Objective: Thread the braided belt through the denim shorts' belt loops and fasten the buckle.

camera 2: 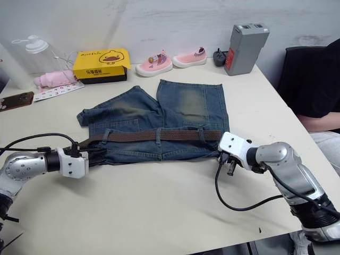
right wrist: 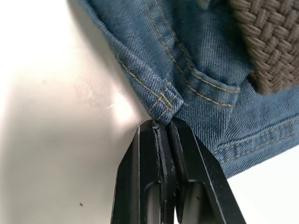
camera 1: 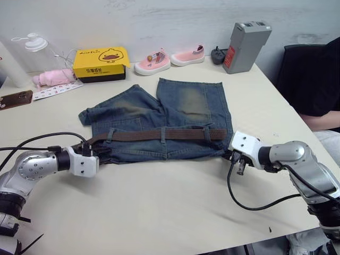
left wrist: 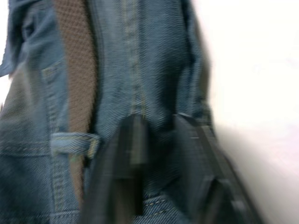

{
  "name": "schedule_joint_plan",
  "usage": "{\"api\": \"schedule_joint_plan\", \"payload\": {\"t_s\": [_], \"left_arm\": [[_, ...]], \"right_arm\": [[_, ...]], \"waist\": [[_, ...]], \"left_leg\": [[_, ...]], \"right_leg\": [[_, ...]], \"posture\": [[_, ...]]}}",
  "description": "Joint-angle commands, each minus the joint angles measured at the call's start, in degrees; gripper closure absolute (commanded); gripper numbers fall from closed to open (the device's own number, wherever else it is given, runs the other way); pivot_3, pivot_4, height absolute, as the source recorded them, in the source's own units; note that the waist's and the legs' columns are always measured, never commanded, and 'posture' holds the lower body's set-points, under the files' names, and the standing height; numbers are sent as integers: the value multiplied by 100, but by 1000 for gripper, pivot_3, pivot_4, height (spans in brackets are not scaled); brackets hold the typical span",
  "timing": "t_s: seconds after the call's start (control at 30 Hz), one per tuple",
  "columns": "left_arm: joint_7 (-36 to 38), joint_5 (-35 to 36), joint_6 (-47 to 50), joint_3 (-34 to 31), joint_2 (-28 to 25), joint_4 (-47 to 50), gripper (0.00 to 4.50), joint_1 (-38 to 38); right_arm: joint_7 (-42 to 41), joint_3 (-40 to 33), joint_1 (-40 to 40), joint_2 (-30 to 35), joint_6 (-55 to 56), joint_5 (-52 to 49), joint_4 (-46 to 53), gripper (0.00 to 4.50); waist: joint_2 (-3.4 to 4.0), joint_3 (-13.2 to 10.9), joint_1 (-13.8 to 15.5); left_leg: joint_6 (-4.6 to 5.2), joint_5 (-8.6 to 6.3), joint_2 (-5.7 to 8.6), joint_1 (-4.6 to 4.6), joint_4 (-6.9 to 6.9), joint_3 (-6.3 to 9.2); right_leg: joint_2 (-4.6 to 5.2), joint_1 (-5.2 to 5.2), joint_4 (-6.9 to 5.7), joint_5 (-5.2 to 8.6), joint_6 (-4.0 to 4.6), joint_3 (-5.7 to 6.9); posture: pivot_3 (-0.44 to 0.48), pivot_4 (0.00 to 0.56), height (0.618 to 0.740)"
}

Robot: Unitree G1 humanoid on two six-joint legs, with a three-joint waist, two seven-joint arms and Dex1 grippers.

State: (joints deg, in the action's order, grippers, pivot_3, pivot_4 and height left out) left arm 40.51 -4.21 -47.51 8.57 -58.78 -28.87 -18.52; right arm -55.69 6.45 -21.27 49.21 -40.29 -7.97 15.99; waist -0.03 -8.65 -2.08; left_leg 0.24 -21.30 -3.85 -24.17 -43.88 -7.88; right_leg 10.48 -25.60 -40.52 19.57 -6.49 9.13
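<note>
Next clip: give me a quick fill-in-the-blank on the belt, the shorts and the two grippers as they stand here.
1. The braided belt lies across the waistband of the denim shorts, passing under several belt ____.
2. The right gripper has its fingers ____ at a corner of the denim.
3. The left gripper has its fingers spread over the ____ fabric.
4. Behind the shorts stands a yellow box printed with a ____.

Missing words: loops; shut; denim; duck

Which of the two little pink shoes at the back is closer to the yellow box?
The pink shoe with the cartoon patch, lying just beside the yellow box. The other pink shoe, with a striped cuff, sits farther away, toward the grey block.
</note>
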Motion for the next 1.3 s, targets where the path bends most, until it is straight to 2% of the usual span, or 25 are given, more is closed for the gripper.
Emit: {"api": "schedule_joint_plan", "payload": {"t_s": [0.03, 0.1, 0.17, 0.2, 0.23, 0.33, 0.47, 0.57, 0.77, 0.87, 0.93, 1.03, 1.1, 1.13, 1.17, 1.3], "left_arm": [[392, 137, 527, -45, -137, 573, 1221, 543], [545, 432, 885, -196, -192, 1034, 567, 769], [676, 697, 1246, -348, -227, 1502, 452, 968], [746, 806, 1428, -411, -249, 1718, 452, 1054], [805, 884, 1587, -459, -261, 1870, 452, 1115], [939, 978, 1901, -599, -245, 2155, 452, 1229], [957, 874, 1942, -753, -192, 2145, 452, 1195], [831, 505, 1575, -823, -213, 1837, 452, 1151], [244, -446, 630, -806, -305, 1056, 452, 979], [110, -396, 506, -894, -261, 1028, 452, 1010], [68, -290, 509, -970, -254, 1040, 452, 1093], [54, -147, 553, -1060, -270, 1085, 452, 1209], [111, 18, 614, -1152, -287, 1133, 452, 1320], [106, 77, 671, -1210, -280, 1142, 226, 1358], [138, 120, 705, -1238, -300, 1127, 0, 1398], [287, 255, 805, -1335, -396, 1171, 0, 1627]], "right_arm": [[-284, -686, -346, 134, -654, -772, 348, 2636], [-237, -882, -689, 96, -987, -1042, 257, 1917], [-142, -998, -1194, -25, -1396, -1290, 1, 827], [-104, -1016, -1483, -115, -1605, -1415, -165, 608], [-72, -1007, -1691, -184, -1742, -1497, -290, 43], [-10, -922, -2077, -317, -2056, -1692, -507, 43], [283, -454, -2774, -815, -2534, -1609, -1455, 43], [265, -17, -2842, -875, -2490, -1421, -2029, 43], [223, 155, -2863, -1075, -2324, -1426, -2730, 43], [192, 79, -2856, -1171, -2275, -1483, -2902, 770], [151, 11, -2831, -1202, -2262, -1554, -2885, 1769], [100, -15, -2795, -1205, -2242, -1606, -2852, 2933], [94, 14, -2760, -1197, -2192, -1609, -2832, 4024], [108, 16, -2754, -1210, -2181, -1613, -2832, 4386], [137, 3, -2753, -1237, -2175, -1618, -2842, 4446], [221, -31, -2746, -1298, -2122, -1606, -2894, 4446]], "waist": [[8, -6, -8], [13, -10, -18], [17, -12, -31], [18, -13, -41], [19, -15, -43], [19, -16, -24], [19, -16, -17], [17, -17, -18], [18, -18, 15], [18, -18, 7], [18, -18, -2], [18, -18, -19], [18, -18, -30], [18, -18, -35], [18, -18, -43], [18, -18, -85]], "left_leg": [[0, -1, 0, -1, 0, -1], [1, -3, -1, 0, 2, -3], [1, -4, -1, 3, 10, -7], [0, -4, -2, 3, 10, -8], [0, -4, -2, 3, 11, -12], [-1, -3, 0, 1, 24, -15], [0, -3, 5, -1, 36, -23], [0, -3, 4, -2, 42, -41], [-2, -2, 8, -4, 54, -60], [-7, 5, 6, -1, 53, -59], [-9, 8, 4, 2, 51, -56], [-13, 12, 2, 1, 53, -51], [-13, 13, 2, -4, 53, -51], [-13, 13, 2, -3, 54, -51], [-13, 13, 2, -4, 54, -51], [-13, 12, 2, -4, 58, -51]], "right_leg": [[0, -1, 2, 0, 0, 0], [0, -1, 5, 0, 0, 0], [1, -1, 9, 0, 0, 0], [1, -3, 9, 0, 0, -1], [1, -5, 8, 0, 0, -2], [1, -9, 13, 0, 0, 0], [2, -11, 22, -1, -2, 0], [0, -15, 12, -3, -4, 4], [2, -18, 12, -3, -5, 6], [2, -19, 14, -3, -5, 5], [3, -23, 13, -3, -5, 2], [4, -34, 4, -3, -3, -4], [5, -42, 0, -3, -3, -5], [5, -42, -1, -3, -3, -5], [5, -43, -1, -3, -3, -4], [5, -44, -1, -3, -3, -4]], "posture": [[0, 150, 670], [0, 150, 670], [0, 150, 670], [0, 150, 670], [0, 150, 670], [0, 150, 670], [0, 150, 670], [0, 150, 670], [0, 150, 670], [0, 150, 670], [0, 150, 670], [0, 150, 670], [0, 150, 670], [0, 150, 670], [0, 150, 670], [0, 150, 670]]}}
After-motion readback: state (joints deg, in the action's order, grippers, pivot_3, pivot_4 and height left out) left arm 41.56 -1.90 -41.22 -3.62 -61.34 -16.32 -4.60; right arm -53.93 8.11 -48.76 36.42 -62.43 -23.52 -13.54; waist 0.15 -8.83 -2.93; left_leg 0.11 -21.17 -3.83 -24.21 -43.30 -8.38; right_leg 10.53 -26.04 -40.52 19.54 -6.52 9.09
